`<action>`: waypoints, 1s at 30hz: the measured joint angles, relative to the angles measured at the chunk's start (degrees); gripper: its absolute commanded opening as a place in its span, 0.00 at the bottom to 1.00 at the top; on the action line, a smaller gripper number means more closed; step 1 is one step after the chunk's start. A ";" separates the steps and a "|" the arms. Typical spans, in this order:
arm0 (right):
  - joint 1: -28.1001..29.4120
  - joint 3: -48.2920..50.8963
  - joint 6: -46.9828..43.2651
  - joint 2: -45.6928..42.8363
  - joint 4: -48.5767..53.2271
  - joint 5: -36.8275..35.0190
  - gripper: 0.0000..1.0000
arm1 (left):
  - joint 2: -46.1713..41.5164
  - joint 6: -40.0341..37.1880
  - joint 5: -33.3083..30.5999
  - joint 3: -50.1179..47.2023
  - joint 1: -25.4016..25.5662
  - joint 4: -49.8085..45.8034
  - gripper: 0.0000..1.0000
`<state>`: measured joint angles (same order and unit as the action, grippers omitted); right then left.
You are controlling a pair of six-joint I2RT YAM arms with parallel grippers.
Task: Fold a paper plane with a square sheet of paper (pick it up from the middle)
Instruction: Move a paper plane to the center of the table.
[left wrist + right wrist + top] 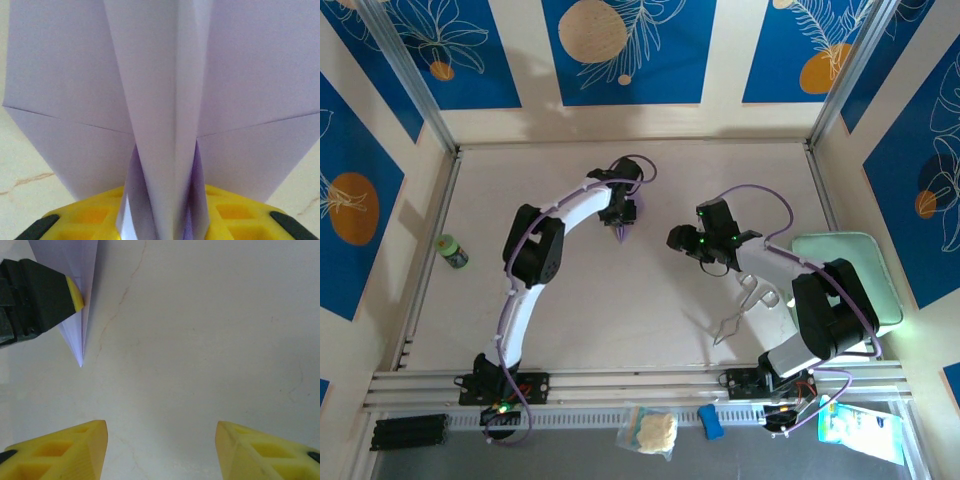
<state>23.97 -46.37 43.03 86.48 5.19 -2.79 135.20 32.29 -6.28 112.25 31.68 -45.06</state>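
My left jaws straddle the paper plane (160,100), whether gripping I can't tell; right jaws hang released above the surface (210,340).

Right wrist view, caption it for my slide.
Paper plane pointing tip-down between the left jaws; right jaws open over the table.
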 measured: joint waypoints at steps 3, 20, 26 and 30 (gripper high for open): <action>0.00 0.00 0.00 0.02 -0.02 0.02 0.59 | 0.26 0.42 -1.97 0.33 0.15 0.11 0.35; 0.00 0.00 -0.04 0.74 0.04 0.04 0.59 | 2.58 2.34 -8.41 2.80 -0.15 3.96 0.42; 0.00 0.00 -0.02 0.74 0.04 0.04 0.59 | 2.89 3.28 -8.39 3.08 -0.33 4.35 0.42; 0.00 0.00 -0.04 0.74 0.04 0.04 0.60 | 2.89 3.34 -8.37 3.30 -0.33 4.31 0.42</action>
<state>23.97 -46.37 42.98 87.22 5.23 -2.74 138.08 35.64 -14.66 115.55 31.35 -40.75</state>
